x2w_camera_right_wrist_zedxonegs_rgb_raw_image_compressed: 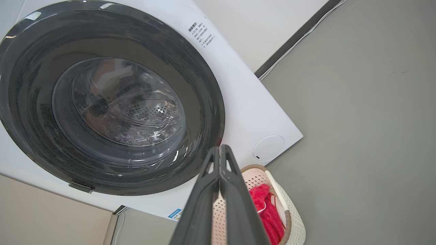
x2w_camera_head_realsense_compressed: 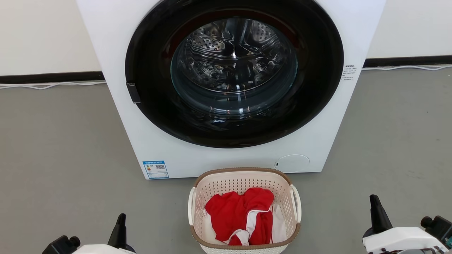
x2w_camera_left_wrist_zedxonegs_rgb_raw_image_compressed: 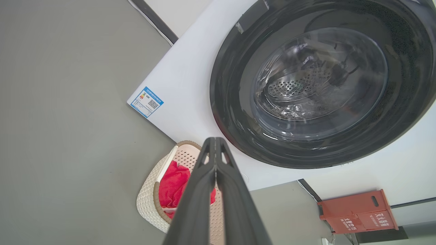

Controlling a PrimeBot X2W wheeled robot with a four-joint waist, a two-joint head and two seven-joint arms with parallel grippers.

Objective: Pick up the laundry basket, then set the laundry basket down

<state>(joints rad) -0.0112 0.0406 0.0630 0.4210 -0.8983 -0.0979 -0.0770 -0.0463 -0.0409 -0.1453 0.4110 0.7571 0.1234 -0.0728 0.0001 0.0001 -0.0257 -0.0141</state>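
Your perforated cream plastic laundry basket (x2w_camera_head_realsense_compressed: 216, 184), rounded with a brown woven-look rim, holds crumpled red cloth (x2w_camera_head_realsense_compressed: 240, 211). Your left gripper (x2w_camera_left_wrist_zedxonegs_rgb_raw_image_compressed: 215, 144) and right gripper (x2w_camera_right_wrist_zedxonegs_rgb_raw_image_compressed: 219, 153) are pinched together, empty.

Matt perf. plastic laundry basket (x2w_camera_head_realsense_compressed: 243, 183), red cloth (x2w_camera_head_realsense_compressed: 236, 211), glossy glass door (x2w_camera_head_realsense_compressed: 233, 70)

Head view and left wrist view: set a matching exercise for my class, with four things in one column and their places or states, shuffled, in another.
Column one
1 laundry basket
2 red garment
3 left gripper
4 blue label

Column two
A on the lower left corner of the washer
B on the grey floor, before the washer
C fingers pressed shut
D inside the basket

Pairs: 1-B, 2-D, 3-C, 4-A
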